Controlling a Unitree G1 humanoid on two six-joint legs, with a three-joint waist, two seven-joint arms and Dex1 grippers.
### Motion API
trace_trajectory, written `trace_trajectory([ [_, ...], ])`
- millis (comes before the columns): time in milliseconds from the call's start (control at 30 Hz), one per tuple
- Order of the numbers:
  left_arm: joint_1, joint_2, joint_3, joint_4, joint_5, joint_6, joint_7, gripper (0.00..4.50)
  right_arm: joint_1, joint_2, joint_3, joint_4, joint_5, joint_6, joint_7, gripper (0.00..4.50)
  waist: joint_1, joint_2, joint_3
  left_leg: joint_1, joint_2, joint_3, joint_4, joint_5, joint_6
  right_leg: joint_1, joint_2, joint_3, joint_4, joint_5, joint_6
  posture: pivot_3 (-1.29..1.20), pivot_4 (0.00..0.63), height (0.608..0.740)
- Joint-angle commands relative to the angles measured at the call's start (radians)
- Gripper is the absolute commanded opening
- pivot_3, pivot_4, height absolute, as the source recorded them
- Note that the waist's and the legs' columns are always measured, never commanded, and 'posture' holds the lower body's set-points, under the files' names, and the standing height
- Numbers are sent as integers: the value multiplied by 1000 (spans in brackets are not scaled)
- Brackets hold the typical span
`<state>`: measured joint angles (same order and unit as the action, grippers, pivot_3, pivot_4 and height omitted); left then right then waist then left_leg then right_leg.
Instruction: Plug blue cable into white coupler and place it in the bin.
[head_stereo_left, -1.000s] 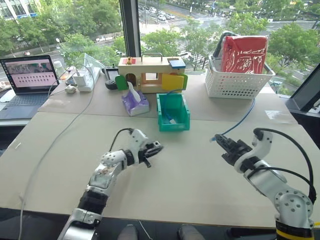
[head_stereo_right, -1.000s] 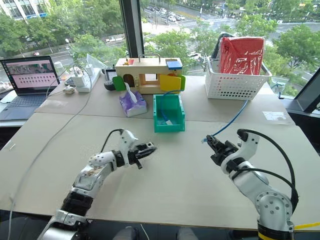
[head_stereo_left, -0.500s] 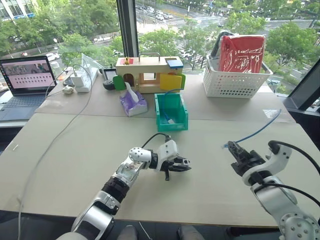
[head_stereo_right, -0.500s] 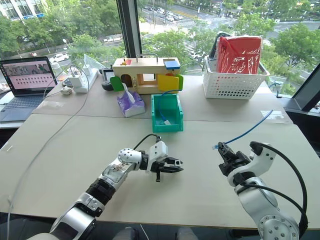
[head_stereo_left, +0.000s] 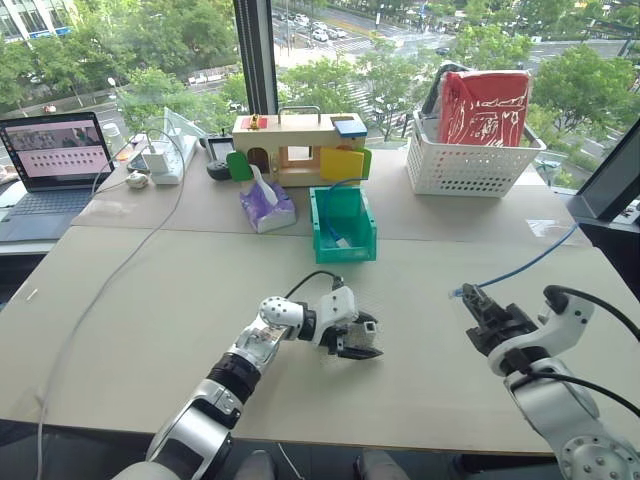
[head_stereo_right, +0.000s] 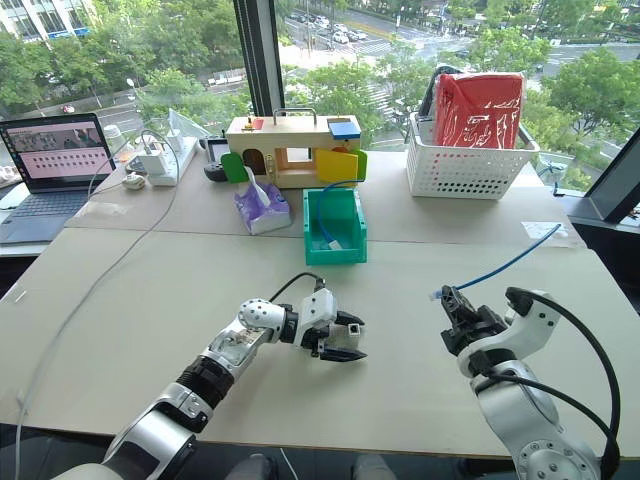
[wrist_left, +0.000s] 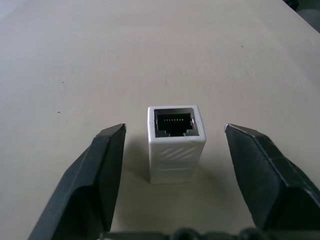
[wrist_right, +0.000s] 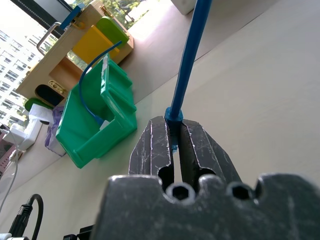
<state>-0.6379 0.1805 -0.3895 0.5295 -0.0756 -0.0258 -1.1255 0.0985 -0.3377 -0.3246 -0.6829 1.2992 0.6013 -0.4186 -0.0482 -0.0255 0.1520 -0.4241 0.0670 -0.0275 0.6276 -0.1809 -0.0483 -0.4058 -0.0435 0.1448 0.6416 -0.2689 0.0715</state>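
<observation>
The left gripper (head_stereo_left: 362, 340) lies low over the table (head_stereo_left: 150, 300) near the middle of its near half, its two black fingers (wrist_left: 95, 175) spread wide with the white coupler (wrist_left: 176, 142) standing between them on the tabletop, clear of both pads. The coupler's open socket faces up. The left forearm reaches in from the near left, bent at the wrist so the claw points toward the right.

The right gripper (head_stereo_left: 478, 303) is raised above the table on the near right, forearm angled up from the near edge, pointing away toward the far side. Its fingers (wrist_right: 150, 150) are pressed together on the blue cable (wrist_right: 189, 55) just behind its plug end. From there the cable rises in the air and runs off to the far right.

The bin (head_stereo_left: 322, 238) sits on the far half of the table, just right of a purple tissue pack (head_stereo_left: 266, 206) and in front of a wooden toy box (head_stereo_left: 300, 140). It holds another thin blue cord (wrist_right: 92, 85) and a small white piece. A white basket (head_stereo_left: 470, 165) with a red bag stands at the far right, a laptop (head_stereo_left: 55, 150) at the far left
</observation>
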Motion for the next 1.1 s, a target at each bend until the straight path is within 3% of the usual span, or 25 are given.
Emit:
trace_trajectory([
  [33, 18, 19, 10, -23, 14, -1, 6, 4461, -14, -1, 1, -24, 0, -25, 6, 0, -1, 0, 0, 0, 0, 0, 0, 0, 0, 0, 0, 0, 0, 0, 0, 0, 150, 725],
  [500, 39, 37, 9, -52, 23, 30, 32, 4461, -35, 15, 34, -1, -13, -32, 20, 0, -1, 0, 0, 0, 0, 0, 0, 0, 0, 0, 0, 0, 0, 0, 0, 0, 150, 725],
  [533, 37, 35, 9, -50, 22, 35, 32, 3946, -35, 16, 35, 0, -14, -32, 20, 0, -1, 0, 0, 0, 0, 0, 0, 0, 0, 0, 0, 0, 0, 0, 0, 0, 150, 725],
  [567, 34, 32, 9, -47, 21, 37, 34, 3845, -36, 17, 35, 0, -15, -32, 21, 0, -1, 0, 0, 0, 0, 0, 0, 0, 0, 0, 0, 0, 0, 0, 0, 0, 150, 725],
  [633, 28, 27, 10, -41, 20, 36, 36, 2883, -38, 19, 35, 1, -18, -33, 22, 0, 0, 0, 0, 1, 0, 0, 0, 0, 0, 1, 0, 0, 1, 0, 0, 0, 150, 725],
  [867, 6, 4, 14, -22, 16, 39, 35, 628, -39, 21, 34, 1, -26, -34, 23, 0, 3, 0, 0, 0, 0, 0, 1, 0, 0, 1, 0, 0, 1, 0, 0, 0, 150, 725],
  [1100, -9, -13, -3, -52, 27, 107, 31, 630, -17, -1, 86, -74, -27, 5, -30, 0, 3, 0, 0, 0, 0, 0, 1, 0, 0, 1, 0, 0, 1, 0, 0, 0, 150, 725],
])
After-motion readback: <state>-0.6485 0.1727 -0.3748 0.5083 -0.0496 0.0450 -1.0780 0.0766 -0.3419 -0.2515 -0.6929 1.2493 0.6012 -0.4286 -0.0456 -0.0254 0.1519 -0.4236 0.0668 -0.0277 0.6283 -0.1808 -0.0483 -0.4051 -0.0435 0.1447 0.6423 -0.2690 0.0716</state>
